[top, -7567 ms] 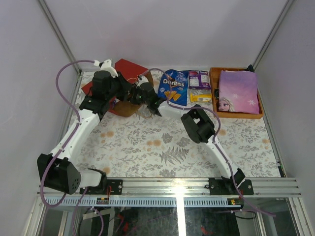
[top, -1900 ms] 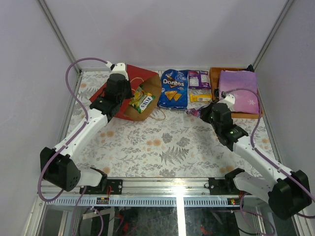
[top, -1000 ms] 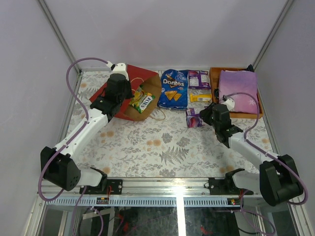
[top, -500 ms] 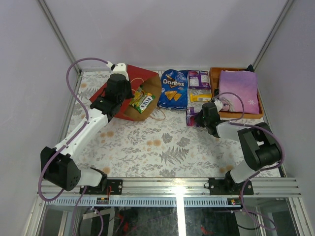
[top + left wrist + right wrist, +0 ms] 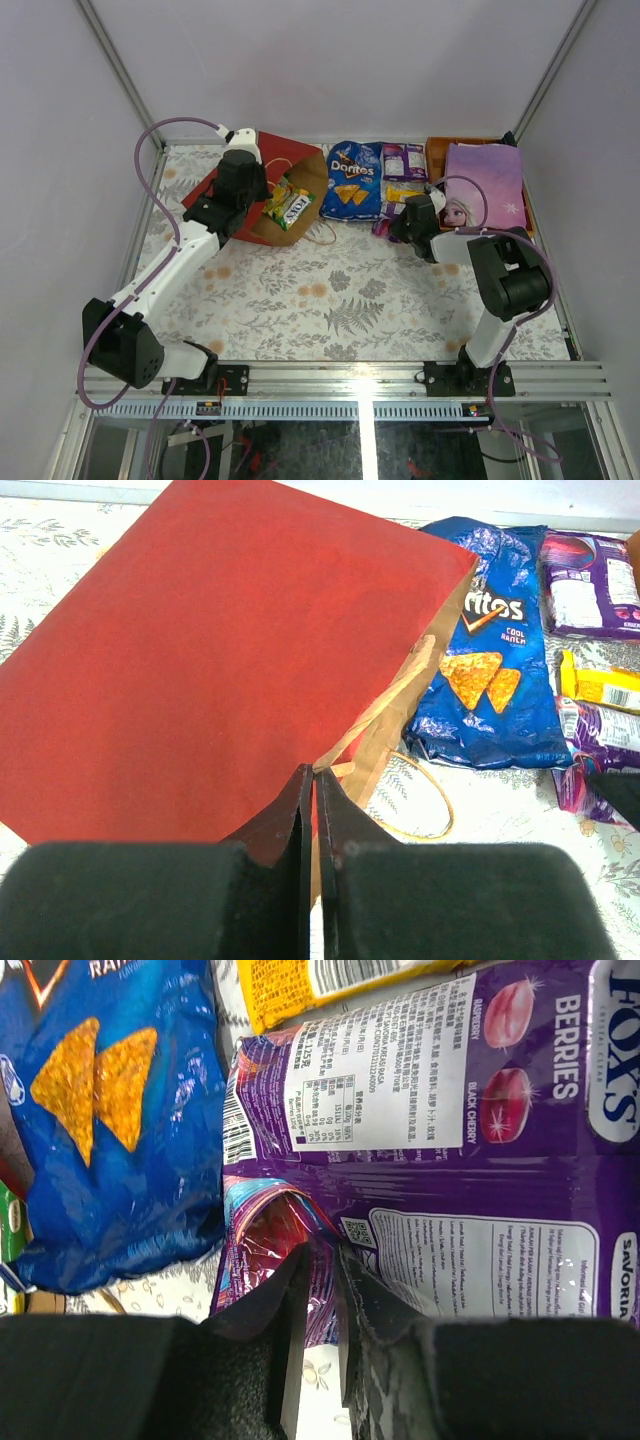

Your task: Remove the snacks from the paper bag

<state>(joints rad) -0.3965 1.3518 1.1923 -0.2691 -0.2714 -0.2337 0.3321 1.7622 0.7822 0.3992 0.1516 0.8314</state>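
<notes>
The red paper bag (image 5: 268,152) lies at the back left, its brown mouth facing right with yellow-green snacks (image 5: 287,205) in it. My left gripper (image 5: 255,200) is shut on one of the paper bag's handles, red side (image 5: 220,640) towards the camera. Out on the table lie the blue Doritos bag (image 5: 352,180), a purple packet (image 5: 404,160) and a yellow packet (image 5: 405,196). My right gripper (image 5: 392,226) is shut on the crumpled end of a second purple packet (image 5: 270,1230), right beside the Doritos bag (image 5: 110,1140).
An orange tray (image 5: 434,150) at the back right holds a flat lilac princess-print item (image 5: 485,180). The bag's other tan cord handle (image 5: 430,800) loops on the flowered table cloth. The right arm's elbow is folded close in front of the tray.
My right gripper has closed on the purple packet and shifted it back towards the Doritos and yellow packets, its arm folding in. The left arm and the bag have stayed still.
</notes>
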